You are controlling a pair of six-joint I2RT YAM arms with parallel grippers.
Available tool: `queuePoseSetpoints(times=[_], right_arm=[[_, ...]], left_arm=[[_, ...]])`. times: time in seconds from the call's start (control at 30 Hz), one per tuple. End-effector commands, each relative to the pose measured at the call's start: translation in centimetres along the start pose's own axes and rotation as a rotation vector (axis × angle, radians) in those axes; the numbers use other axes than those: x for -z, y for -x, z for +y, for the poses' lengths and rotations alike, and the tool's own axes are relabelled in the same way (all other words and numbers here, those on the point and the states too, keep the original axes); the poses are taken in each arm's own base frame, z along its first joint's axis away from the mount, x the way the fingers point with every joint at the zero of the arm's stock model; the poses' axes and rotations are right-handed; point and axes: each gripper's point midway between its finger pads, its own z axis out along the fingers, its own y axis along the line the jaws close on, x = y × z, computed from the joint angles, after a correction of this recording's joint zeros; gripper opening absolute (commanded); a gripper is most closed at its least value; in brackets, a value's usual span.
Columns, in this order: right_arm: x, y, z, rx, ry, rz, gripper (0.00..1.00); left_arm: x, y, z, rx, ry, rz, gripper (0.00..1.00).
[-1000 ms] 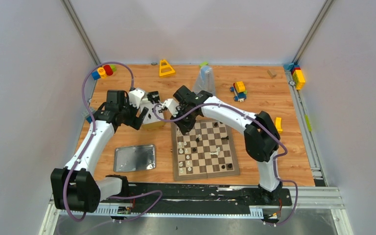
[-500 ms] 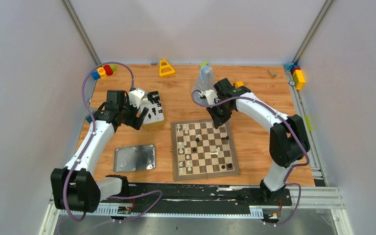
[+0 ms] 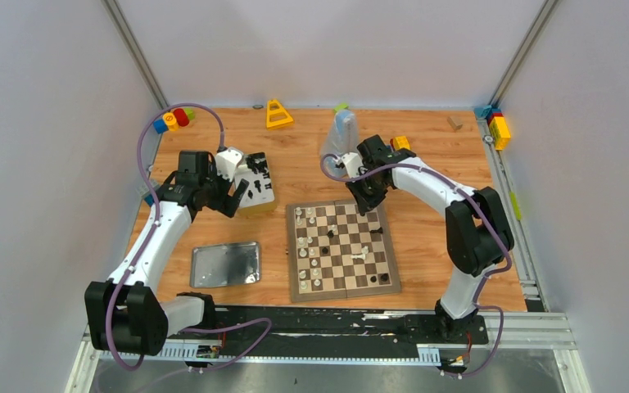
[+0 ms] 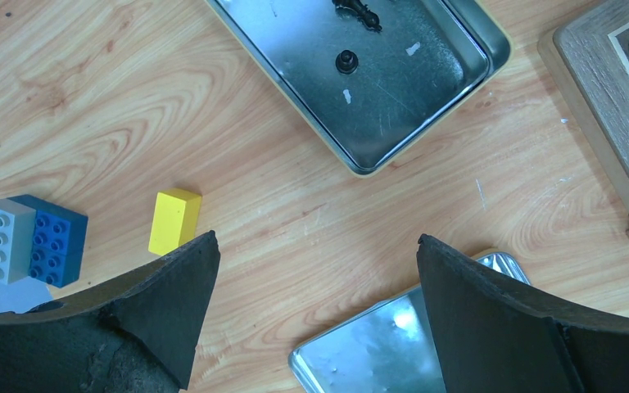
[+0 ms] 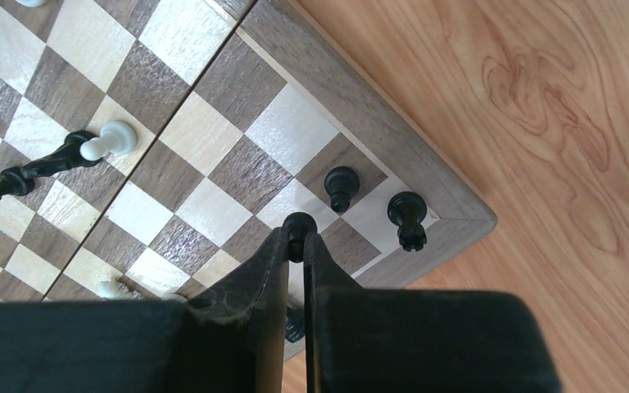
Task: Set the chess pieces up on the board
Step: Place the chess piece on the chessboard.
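The right gripper (image 5: pixel 298 239) is clenched on a small black piece (image 5: pixel 299 222) just over the far right corner of the board (image 5: pixel 368 102), close beside two standing black pieces (image 5: pixel 340 187). If it comes down crooked, I think it may knock these over, or the piece may slip from the fingertips. The left gripper (image 4: pixel 315 250) hangs released and empty, left of the board. No writing is readable.
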Motion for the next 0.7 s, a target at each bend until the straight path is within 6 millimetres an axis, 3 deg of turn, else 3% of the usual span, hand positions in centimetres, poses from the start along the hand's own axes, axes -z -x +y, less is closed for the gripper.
queuePoseSetpoints(times=[0.0, 0.67], right_arm=[[-1.0, 0.8, -0.7, 0.008, -0.021, -0.017, 0.03], [-1.3, -0.4, -0.1, 0.003, 0.003, 0.004, 0.06]], left_arm=[[0.6, 1.1, 0.2, 0.007, 0.002, -0.046, 0.98], [0.5, 1.0, 0.2, 0.006, 0.001, -0.040, 0.98]])
